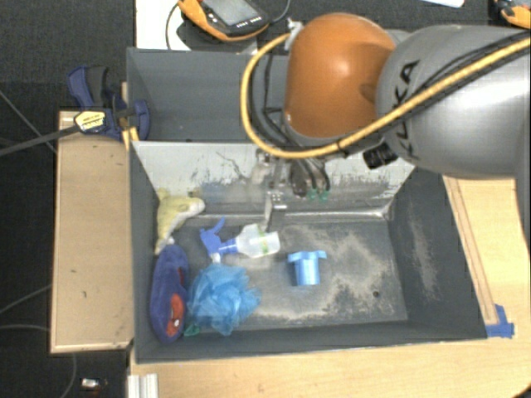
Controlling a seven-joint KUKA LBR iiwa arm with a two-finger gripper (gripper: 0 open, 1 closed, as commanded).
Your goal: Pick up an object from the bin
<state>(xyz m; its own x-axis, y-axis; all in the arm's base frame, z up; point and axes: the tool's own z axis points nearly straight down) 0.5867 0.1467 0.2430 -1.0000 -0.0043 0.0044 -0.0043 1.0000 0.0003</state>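
Looks like the approach step, with nothing lifted yet. Finds the gripper [274, 211] low at mid-frame, under the arm's orange cover [336, 77], just above the small clear spray bottle [249, 244], blue-headed and lying on its side on the bin floor. Cannot tell how wide the gripper stands. Calls next, probably, for a short drop and a close across the bottle's narrow body. Holds, within the grey bin [436, 247]: a blue spool-like plastic piece [304, 269] right of the bottle, a blue mesh pouf [221, 298] lower left, a dark blue soft toy [168, 293] touching it, and a pale yellowish soft thing [176, 211] toward the upper left corner.
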